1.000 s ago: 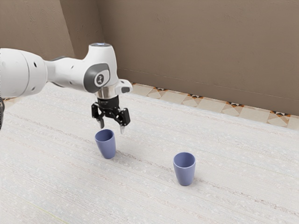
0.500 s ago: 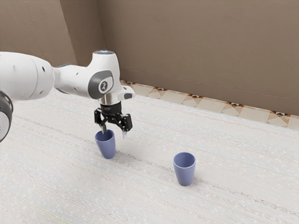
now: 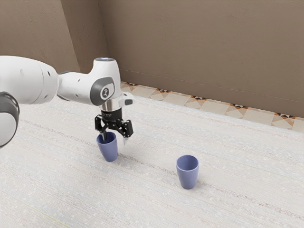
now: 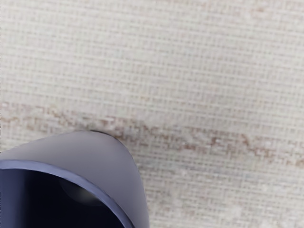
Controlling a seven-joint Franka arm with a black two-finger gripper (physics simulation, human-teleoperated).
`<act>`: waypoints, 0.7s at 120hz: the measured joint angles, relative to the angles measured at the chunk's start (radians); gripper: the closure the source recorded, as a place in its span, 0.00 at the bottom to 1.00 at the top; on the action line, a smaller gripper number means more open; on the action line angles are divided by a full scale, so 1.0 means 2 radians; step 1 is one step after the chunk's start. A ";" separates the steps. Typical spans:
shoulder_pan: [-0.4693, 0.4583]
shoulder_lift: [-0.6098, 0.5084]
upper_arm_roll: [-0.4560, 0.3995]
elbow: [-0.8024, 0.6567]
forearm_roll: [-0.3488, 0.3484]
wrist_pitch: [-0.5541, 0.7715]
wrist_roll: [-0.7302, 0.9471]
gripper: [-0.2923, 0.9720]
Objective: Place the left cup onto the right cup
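Two blue-purple cups stand upright on the pale table. The left cup (image 3: pixel 108 147) sits under my hand, and the right cup (image 3: pixel 187 171) stands apart toward the exterior view's right. My gripper (image 3: pixel 114 138) is open and straddles the left cup's rim on its right-hand side, one finger dipping inside the mouth and the other outside the wall. In the wrist view the left cup (image 4: pixel 85 171) shows close beneath the hand, its dark mouth and rim visible.
The table (image 3: pixel 228 142) has a woven, whitish surface. A brown wall rises behind it, with a strip of patterned floor tiles (image 3: pixel 213 105) along its base.
My hand has come down from above the left cup until its fingers reach the rim. Both cups have stayed in place.
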 joint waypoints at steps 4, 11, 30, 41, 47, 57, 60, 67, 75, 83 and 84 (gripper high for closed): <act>0.000 0.001 0.000 0.000 0.000 0.000 0.000 0.23; 0.001 0.002 0.000 0.000 0.000 0.001 0.000 0.24; 0.001 0.005 0.000 0.000 -0.001 0.004 0.000 0.29; 0.001 0.006 0.000 0.000 -0.001 0.006 0.000 0.32; 0.001 0.006 -0.001 0.000 -0.001 0.007 0.000 0.34; 0.001 0.007 -0.002 0.000 -0.001 0.007 0.000 0.37; 0.001 0.007 -0.003 0.000 -0.001 0.008 0.000 0.38; 0.001 0.007 -0.003 0.000 -0.001 0.008 0.000 0.40; 0.001 0.007 -0.003 0.000 -0.001 0.008 0.000 0.42; 0.001 0.007 -0.003 0.000 -0.001 0.009 0.000 0.44; 0.001 0.007 -0.003 0.000 -0.001 0.009 0.000 0.44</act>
